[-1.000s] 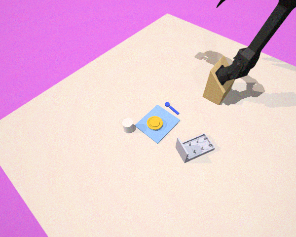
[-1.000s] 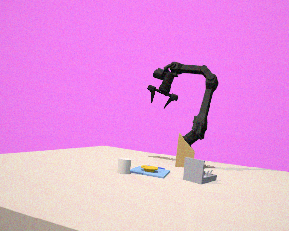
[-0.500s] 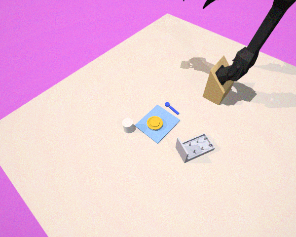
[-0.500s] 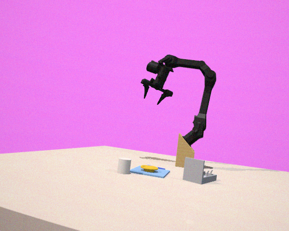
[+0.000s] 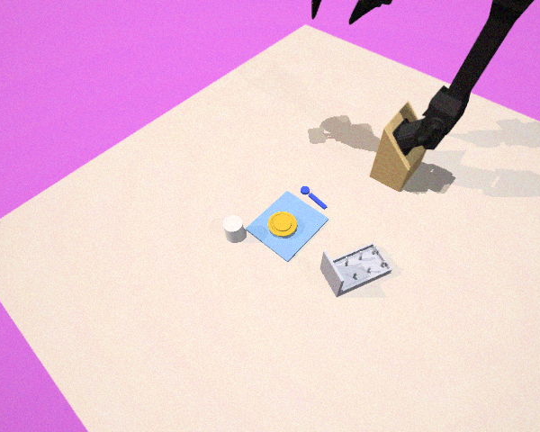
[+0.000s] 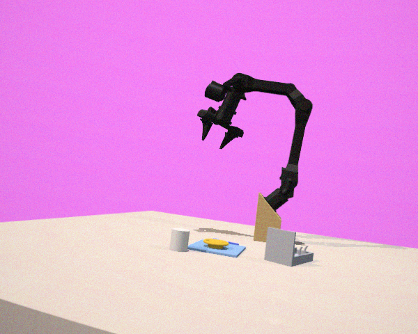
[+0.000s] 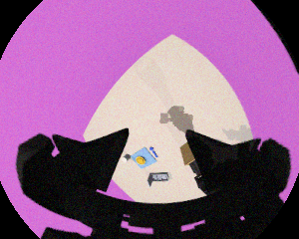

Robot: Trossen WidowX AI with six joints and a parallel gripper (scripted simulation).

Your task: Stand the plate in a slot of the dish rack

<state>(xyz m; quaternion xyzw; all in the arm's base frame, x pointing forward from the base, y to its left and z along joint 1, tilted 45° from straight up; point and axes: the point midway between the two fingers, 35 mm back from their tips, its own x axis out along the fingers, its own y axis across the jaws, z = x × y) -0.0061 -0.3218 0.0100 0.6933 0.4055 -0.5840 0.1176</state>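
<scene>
The yellow plate [image 5: 282, 223] [image 6: 215, 243] [image 7: 141, 160] lies flat, raised a little above the middle of a light blue mat [image 5: 287, 200] [image 6: 234, 251] [image 7: 145, 150]. The grey dish rack [image 5: 331, 273] [image 6: 280, 246] [image 7: 159, 177] stands beside the mat, with a tall end panel and several short pegs; its slots hold nothing. My gripper [image 6: 212, 143] [image 7: 157, 131] is open and empty, high above the table. In the top view only its fingertips show at the top edge.
A white cylinder [image 5: 234, 229] [image 6: 180, 239] [image 7: 126, 157] stands at the mat's left corner. A blue spoon-like utensil [image 5: 317, 201] [image 6: 233, 243] [image 7: 153, 152] lies behind the mat. A wooden wedge-shaped box [image 5: 391, 163] [image 6: 265, 223] [image 7: 187, 153] surrounds the arm's base.
</scene>
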